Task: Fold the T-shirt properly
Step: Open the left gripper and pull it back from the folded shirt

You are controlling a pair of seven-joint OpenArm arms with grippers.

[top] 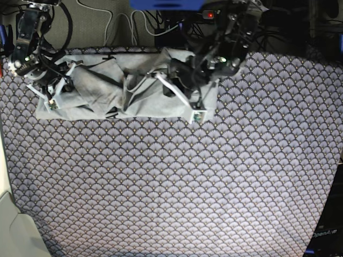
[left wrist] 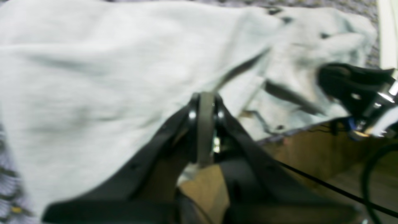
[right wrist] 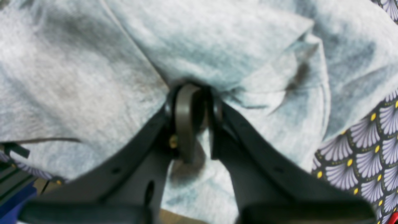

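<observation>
purple-grey scallop-patterned tablecloth [top: 171, 187] with yellow dots; cables [top: 120, 24] behind the table

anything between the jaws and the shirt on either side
Nothing visible. The left gripper is shut on a fold of the T-shirt, and the right gripper is pinched on the cloth too. In the base view only the patterned tablecloth lies in front of the shirt.
</observation>
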